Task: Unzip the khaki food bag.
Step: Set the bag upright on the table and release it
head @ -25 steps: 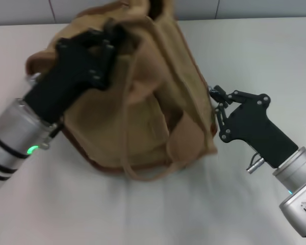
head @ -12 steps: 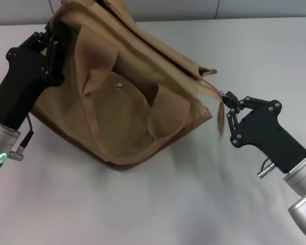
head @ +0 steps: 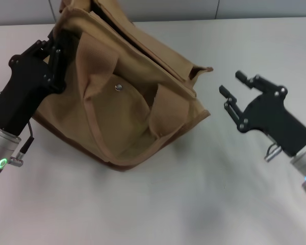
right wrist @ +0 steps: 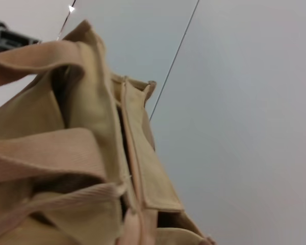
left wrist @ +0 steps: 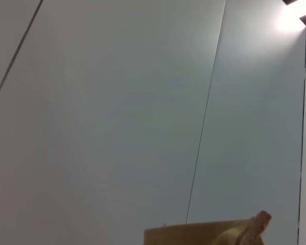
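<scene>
The khaki food bag (head: pixel 137 117) lies tilted on the white table, its front pocket with the metal snap (head: pixel 118 87) facing up and a wide strap looped across the front. My left gripper (head: pixel 55 48) is shut on the bag's left end near the top. My right gripper (head: pixel 233 84) is open and empty, a short way to the right of the bag's right top corner (head: pixel 203 69), not touching it. The right wrist view shows the bag's top edge and straps (right wrist: pixel 92 168) up close. The left wrist view shows only a tan scrap of the bag (left wrist: pixel 219 234).
The white table (head: pixel 204 194) stretches in front of and to the right of the bag. A grey panelled wall (head: pixel 245 7) runs along the table's back edge, just behind the bag's top.
My right gripper has let go of the tab at the bag's right corner, opened and drawn back to the right. The bag swung up earlier and now stays still in my left gripper.
</scene>
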### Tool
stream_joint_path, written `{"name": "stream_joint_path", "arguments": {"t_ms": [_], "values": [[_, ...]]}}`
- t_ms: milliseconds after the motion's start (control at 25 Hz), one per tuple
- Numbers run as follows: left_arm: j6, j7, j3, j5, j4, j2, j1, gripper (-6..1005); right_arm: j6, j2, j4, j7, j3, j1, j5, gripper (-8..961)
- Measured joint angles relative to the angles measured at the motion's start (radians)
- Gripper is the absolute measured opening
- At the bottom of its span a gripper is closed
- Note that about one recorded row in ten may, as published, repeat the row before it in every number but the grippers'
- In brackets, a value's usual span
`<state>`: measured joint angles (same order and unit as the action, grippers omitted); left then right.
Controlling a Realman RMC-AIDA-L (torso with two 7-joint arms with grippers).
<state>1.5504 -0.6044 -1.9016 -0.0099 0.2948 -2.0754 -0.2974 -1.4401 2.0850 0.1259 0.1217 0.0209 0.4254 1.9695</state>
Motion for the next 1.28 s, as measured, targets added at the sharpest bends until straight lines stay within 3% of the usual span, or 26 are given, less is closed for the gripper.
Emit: {"name": "stream_joint_path", "arguments": {"t_ms": [360, 480, 920, 1120, 1280], "values": [[0.003, 0.0, -0.026, 0.001, -0.008, -0.001, -0.005, 72, 0.066, -0.003, -0.07, -0.118, -0.013, 0.103, 0.019, 534], [0.005, 0.0, -0.028, 0.001, -0.008, -0.003, -0.005, 72, 0.109, -0.003, -0.09, -0.152, -0.02, 0.147, 0.062, 526], [0.011, 0.0, -0.033, 0.001, -0.006, -0.003, -0.003, 73, 0.153, -0.002, -0.095, -0.157, -0.035, 0.202, 0.084, 305], [0.011, 0.0, -0.033, 0.001, -0.006, -0.003, -0.006, 73, 0.161, -0.002, -0.095, -0.169, -0.043, 0.204, 0.084, 86], [0.009, -0.002, -0.039, 0.0, -0.007, -0.003, -0.006, 73, 0.038, -0.003, -0.126, -0.35, -0.036, 0.205, 0.077, 60]]}}
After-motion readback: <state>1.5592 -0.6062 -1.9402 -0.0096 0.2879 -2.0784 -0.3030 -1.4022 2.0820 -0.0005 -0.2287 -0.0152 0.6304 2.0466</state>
